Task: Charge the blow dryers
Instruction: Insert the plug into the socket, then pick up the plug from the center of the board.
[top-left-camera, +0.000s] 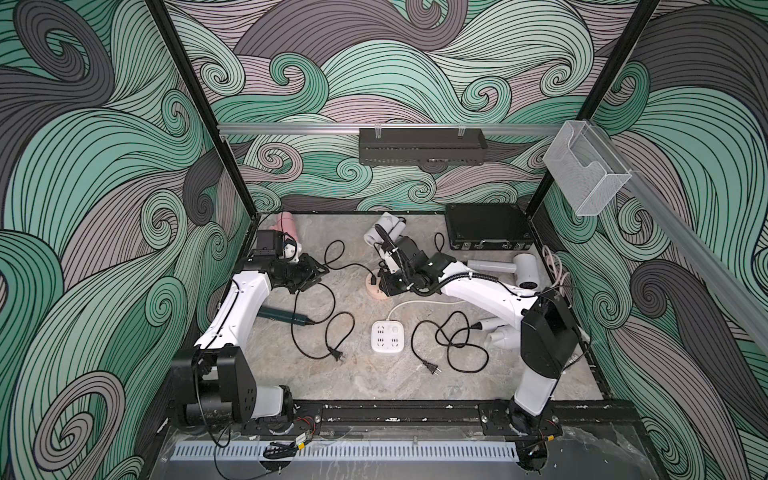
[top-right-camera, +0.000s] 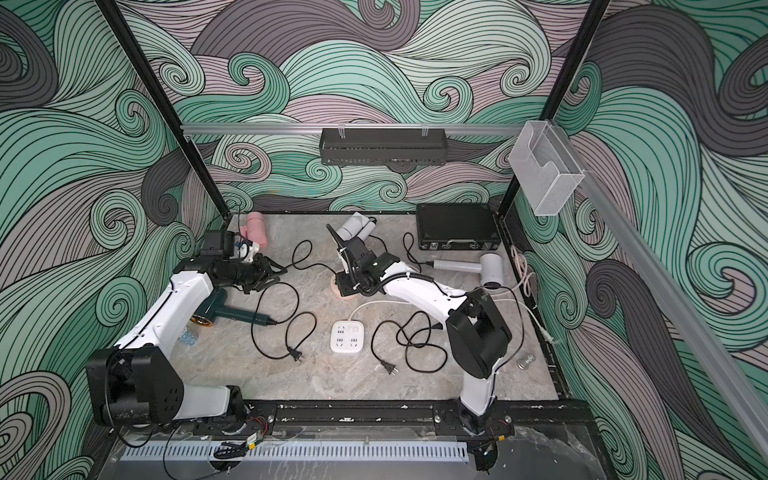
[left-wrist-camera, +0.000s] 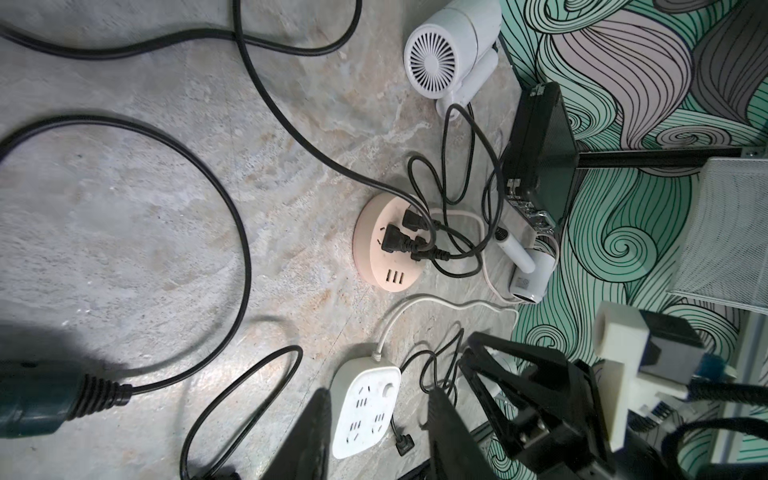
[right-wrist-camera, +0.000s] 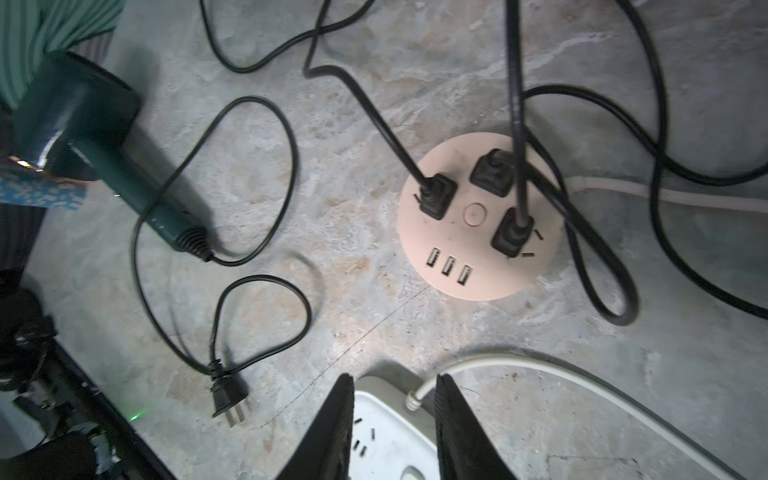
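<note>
The round peach hub (right-wrist-camera: 478, 216) has three black plugs seated in it. My right gripper (right-wrist-camera: 395, 428) hovers just above it, open and empty; in a top view it hides part of the hub (top-left-camera: 372, 291). My left gripper (left-wrist-camera: 380, 432) is open and empty too, at the left (top-left-camera: 321, 271). The dark green blow dryer (top-right-camera: 224, 309) lies under my left arm, its plug (top-left-camera: 337, 355) loose on the table. The pink dryer (top-left-camera: 286, 224) and one white dryer (top-left-camera: 386, 230) lie at the back, another white one (top-left-camera: 523, 270) at the right. A third white one (top-left-camera: 498, 332) lies under my right arm, its plug (top-left-camera: 432, 368) loose.
The square white socket block (top-left-camera: 387, 336) sits in the middle front with all its sockets free. A black case (top-left-camera: 486, 226) stands at the back right. Black cord loops (top-left-camera: 320, 316) lie across the table between the arms.
</note>
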